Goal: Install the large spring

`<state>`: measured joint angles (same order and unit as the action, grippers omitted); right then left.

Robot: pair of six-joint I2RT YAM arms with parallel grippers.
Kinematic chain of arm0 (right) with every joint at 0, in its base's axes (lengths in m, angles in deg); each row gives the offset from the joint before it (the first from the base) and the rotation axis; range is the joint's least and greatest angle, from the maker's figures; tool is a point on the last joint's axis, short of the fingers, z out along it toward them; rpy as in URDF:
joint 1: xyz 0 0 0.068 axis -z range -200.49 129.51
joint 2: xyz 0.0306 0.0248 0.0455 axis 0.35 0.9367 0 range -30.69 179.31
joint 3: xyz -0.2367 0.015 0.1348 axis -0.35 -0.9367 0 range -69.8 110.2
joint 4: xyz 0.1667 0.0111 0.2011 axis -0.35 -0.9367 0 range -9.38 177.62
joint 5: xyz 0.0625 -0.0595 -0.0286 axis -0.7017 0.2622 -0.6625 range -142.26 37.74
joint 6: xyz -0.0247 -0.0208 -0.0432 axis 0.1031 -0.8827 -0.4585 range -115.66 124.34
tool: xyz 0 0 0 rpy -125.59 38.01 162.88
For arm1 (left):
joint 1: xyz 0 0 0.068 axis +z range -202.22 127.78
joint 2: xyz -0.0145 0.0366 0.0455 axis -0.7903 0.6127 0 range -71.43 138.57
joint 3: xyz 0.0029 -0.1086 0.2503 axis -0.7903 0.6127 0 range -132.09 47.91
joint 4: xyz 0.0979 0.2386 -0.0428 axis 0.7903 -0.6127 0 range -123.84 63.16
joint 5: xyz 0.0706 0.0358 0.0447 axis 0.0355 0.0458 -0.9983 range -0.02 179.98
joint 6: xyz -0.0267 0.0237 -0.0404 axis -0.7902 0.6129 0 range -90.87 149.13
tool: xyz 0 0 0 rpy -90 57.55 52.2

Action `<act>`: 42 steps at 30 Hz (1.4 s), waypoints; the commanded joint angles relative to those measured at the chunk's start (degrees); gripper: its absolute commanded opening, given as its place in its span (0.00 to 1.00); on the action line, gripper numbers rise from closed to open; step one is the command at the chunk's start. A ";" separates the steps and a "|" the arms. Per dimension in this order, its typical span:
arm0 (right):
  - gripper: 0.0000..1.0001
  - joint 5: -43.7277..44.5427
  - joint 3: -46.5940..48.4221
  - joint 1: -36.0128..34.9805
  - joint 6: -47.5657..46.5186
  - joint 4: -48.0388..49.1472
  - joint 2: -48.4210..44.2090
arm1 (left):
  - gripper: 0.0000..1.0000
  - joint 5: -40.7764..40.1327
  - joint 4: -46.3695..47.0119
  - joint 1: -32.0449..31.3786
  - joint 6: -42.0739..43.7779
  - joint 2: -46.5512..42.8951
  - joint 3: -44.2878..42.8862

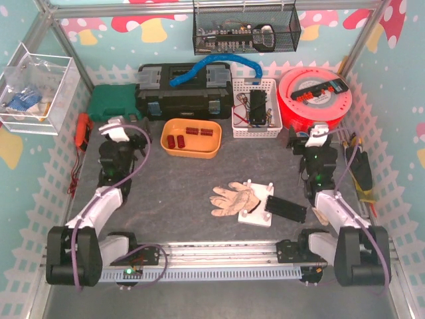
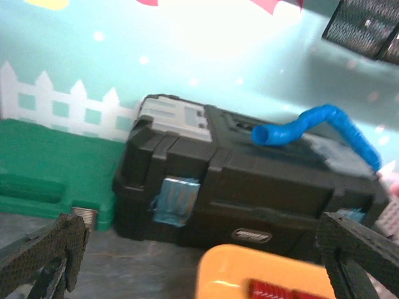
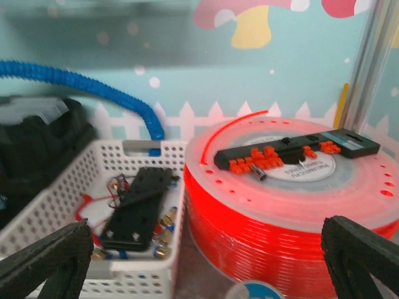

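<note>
Large spring (image 1: pixel 171 141) small, indistinct in tray (image 1: pixel 199 146)

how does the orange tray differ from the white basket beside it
The orange tray has solid, smooth walls; the white basket has walls full of holes. The orange tray is low with rounded corners; the white basket stands taller and squarer. The orange tray holds red springs; the white basket holds a black part with wires. Both are open-topped and sit side by side on the table.
</note>
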<state>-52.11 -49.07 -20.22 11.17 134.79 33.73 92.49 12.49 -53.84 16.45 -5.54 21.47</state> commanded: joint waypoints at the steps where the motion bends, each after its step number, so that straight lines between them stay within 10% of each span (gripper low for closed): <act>1: 0.99 -2.14 7.77 -0.36 10.27 -18.65 -5.69 | 0.99 4.69 -18.32 -0.12 -15.04 -2.73 -5.62; 10: 0.99 4.47 20.53 -0.30 21.64 -49.90 -9.54 | 0.99 10.46 -33.55 0.53 -26.27 -1.33 -9.84; 20: 0.99 5.75 20.83 0.30 46.76 -67.83 -12.15 | 0.99 21.74 -26.67 -1.80 -23.78 -1.66 -6.26; 36: 0.94 -5.51 24.87 0.09 57.85 -95.80 0.60 | 0.99 -11.96 -25.07 -40.79 -11.49 -5.32 -0.85; 42: 0.90 -10.36 20.62 -0.64 63.64 -100.52 -3.11 | 0.99 -19.76 -20.32 -46.37 -4.01 -3.02 1.69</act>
<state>-58.85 -25.94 -20.19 69.48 41.29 33.49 81.21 -12.80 -98.76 5.98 -9.59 21.34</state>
